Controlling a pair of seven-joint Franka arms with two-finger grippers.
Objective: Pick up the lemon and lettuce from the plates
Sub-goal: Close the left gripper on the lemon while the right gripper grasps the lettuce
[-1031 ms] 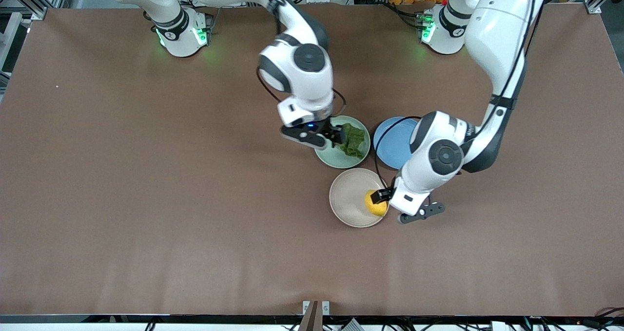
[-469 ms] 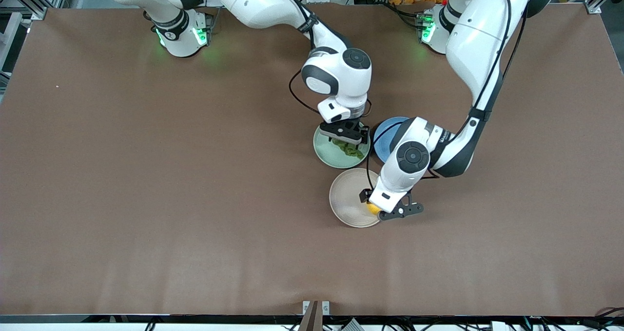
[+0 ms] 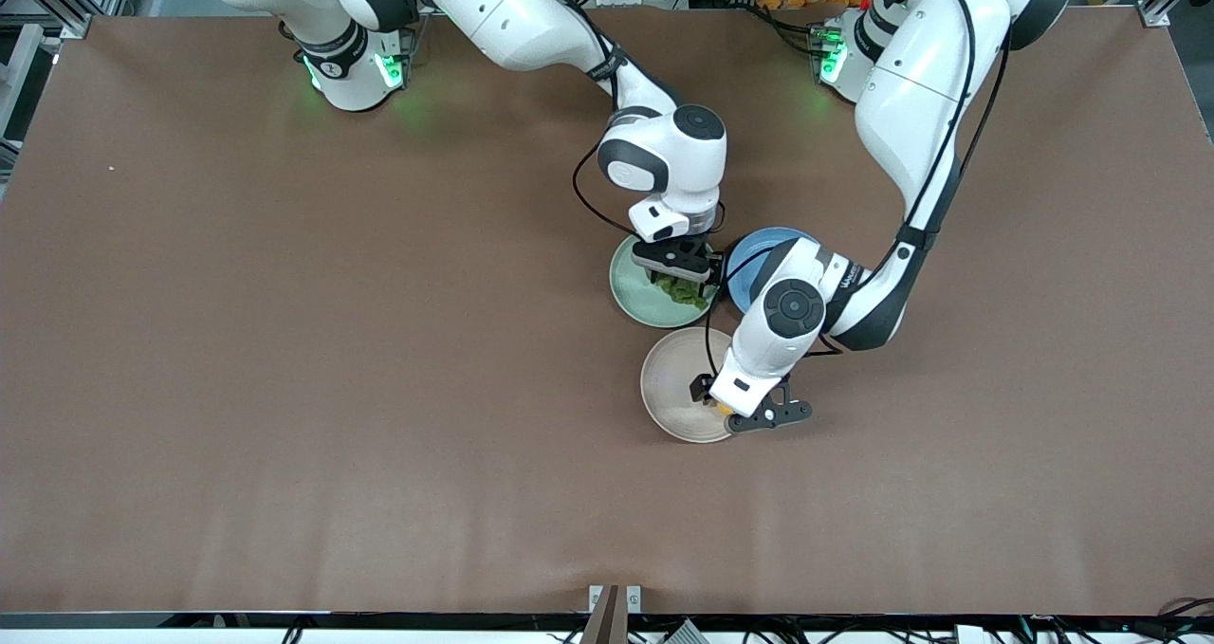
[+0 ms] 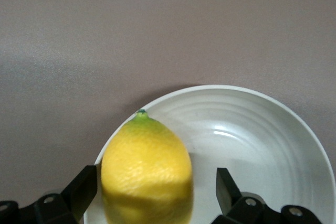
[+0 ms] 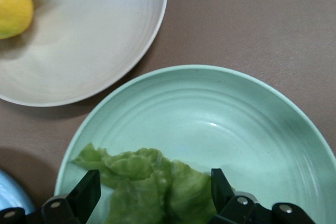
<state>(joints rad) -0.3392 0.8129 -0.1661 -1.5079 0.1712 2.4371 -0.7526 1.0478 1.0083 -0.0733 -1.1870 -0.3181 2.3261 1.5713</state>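
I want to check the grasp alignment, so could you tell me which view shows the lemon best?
The left wrist view: the lemon fills it, lying on the beige plate between the open fingers of the left gripper. The front view shows only a yellow sliver under that gripper; the right wrist view catches one end at its edge.

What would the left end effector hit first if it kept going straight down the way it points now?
Most likely the lemon: it sits between the open fingers of the left end effector, nearer one finger, on the beige plate.

Both grippers dropped lower — left gripper (image 3: 713, 399) (lemon (image 4: 146, 169)), right gripper (image 3: 675, 279) (lettuce (image 5: 152, 184)).
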